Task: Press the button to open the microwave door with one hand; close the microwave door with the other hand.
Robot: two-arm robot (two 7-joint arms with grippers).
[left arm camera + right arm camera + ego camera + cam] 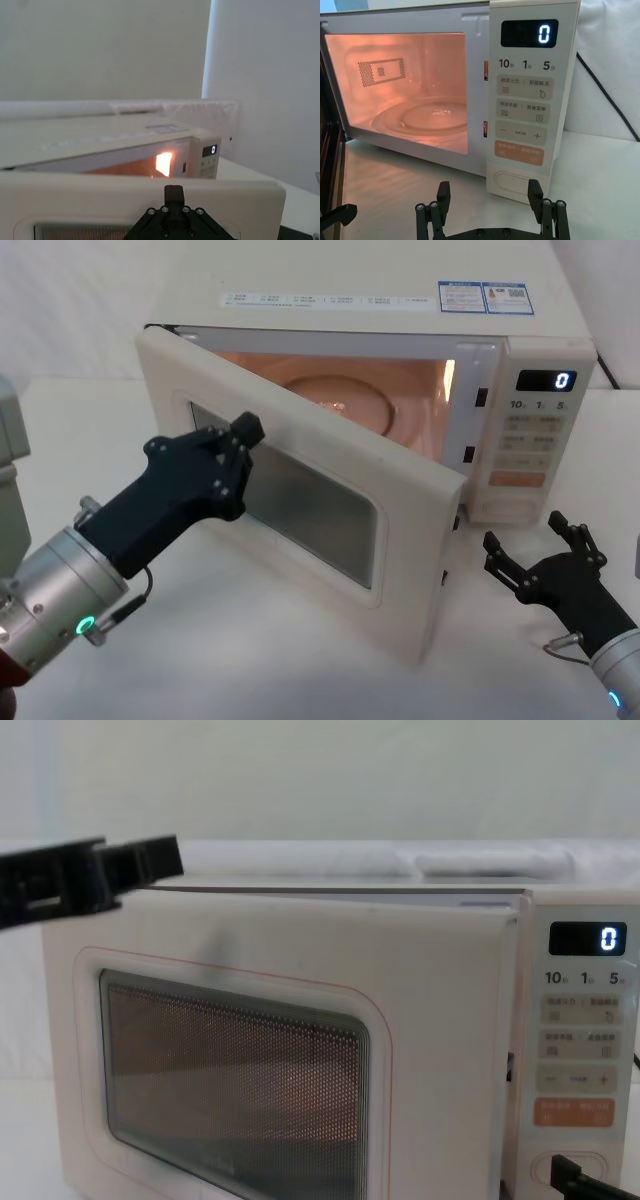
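The cream microwave door (330, 502) with its dark window stands partly open, hinged on the left, and the lit cavity (350, 390) shows behind it. My left gripper (245, 430) is shut, its tip in front of the door's outer face near the upper left corner of the window. In the left wrist view its fingers (173, 192) lie over the door's top edge (100, 197). My right gripper (527, 533) is open and empty, low in front of the control panel. The wide cream button (512, 182) sits at the panel's foot, just beyond the right gripper (489, 192).
The microwave (400, 310) stands on a white table (250, 660) with a white wall behind. The control panel (527, 100) shows 0 on its display, with an orange key (519, 152) above the button. A black cable (607, 100) runs down the microwave's right side.
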